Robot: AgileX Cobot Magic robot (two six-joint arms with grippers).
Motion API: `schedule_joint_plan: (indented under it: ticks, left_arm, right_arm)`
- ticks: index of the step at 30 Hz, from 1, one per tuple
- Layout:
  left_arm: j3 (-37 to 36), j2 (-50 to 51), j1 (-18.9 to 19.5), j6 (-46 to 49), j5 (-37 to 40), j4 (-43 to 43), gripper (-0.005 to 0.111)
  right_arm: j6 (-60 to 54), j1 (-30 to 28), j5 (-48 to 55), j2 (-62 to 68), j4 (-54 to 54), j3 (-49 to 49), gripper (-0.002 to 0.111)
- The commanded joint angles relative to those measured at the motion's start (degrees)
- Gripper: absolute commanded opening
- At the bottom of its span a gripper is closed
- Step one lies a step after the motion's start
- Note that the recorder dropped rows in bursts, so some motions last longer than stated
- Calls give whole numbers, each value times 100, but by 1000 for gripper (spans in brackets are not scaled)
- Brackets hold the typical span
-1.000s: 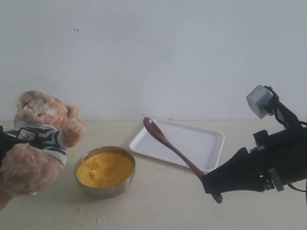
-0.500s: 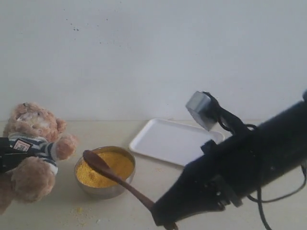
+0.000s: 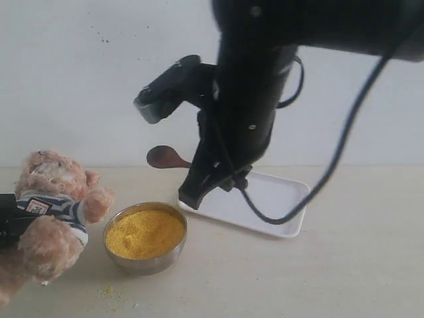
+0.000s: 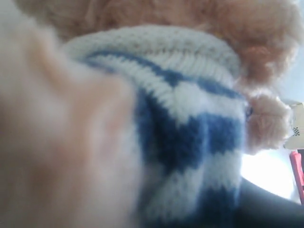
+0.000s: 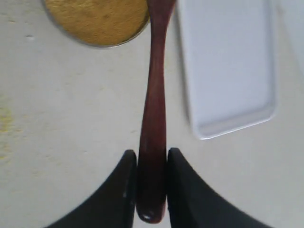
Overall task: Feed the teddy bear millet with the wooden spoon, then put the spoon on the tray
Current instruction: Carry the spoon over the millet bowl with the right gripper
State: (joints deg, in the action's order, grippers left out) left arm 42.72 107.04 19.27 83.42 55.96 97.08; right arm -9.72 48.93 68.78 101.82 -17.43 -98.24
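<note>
Two arms share this job. At the far left edge of the exterior view, the left gripper [image 3: 6, 224] shows only as a dark piece against the body of the teddy bear [image 3: 54, 205]. Its own camera is filled with plush and striped shirt, so I cannot tell how the jaws stand. The bear leans with its face toward the middle of the table, probably so that its mouth is easy to reach.

Just beside the bear's paw stands the metal bowl [image 3: 147, 265], full of millet [image 3: 144, 233]. A few grains lie on the table [image 3: 344, 265] in front of it.

Above and behind the bowl, the wooden spoon [image 3: 165, 158] hangs in the air, near the height of the bear's head, with its oval end pointing at the bear. Whether it carries any millet, I cannot see.

The right gripper [image 5: 152, 161] has its jaws narrow and pressed on the end of the handle, which gives the spoon a long reach.

Further right lies the tray [image 3: 281, 199], with nothing on it, so the feeding seems not finished.
</note>
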Motion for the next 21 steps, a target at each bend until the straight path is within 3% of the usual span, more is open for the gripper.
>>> schedule_joint_plan:
  ticks: [1, 8, 14, 21]
  left_arm:
    - [27, -3, 11, -70, -160, 96, 4]
    - [27, -3, 11, -282, -527, 99, 4]
    - [27, -3, 11, -81, -1047, 249, 4]
    - [27, 7, 11, -81, -1038, 287, 4]
  right_arm:
    - [-218, 622, 118, 659, -1872, -440, 0]
    - [-399, 701, 118, 1671, -2489, -449, 0]
    - [-515, 701, 118, 2096, -2473, -449, 0]
    - [-579, 701, -72, 2113, -1999, -449, 0]
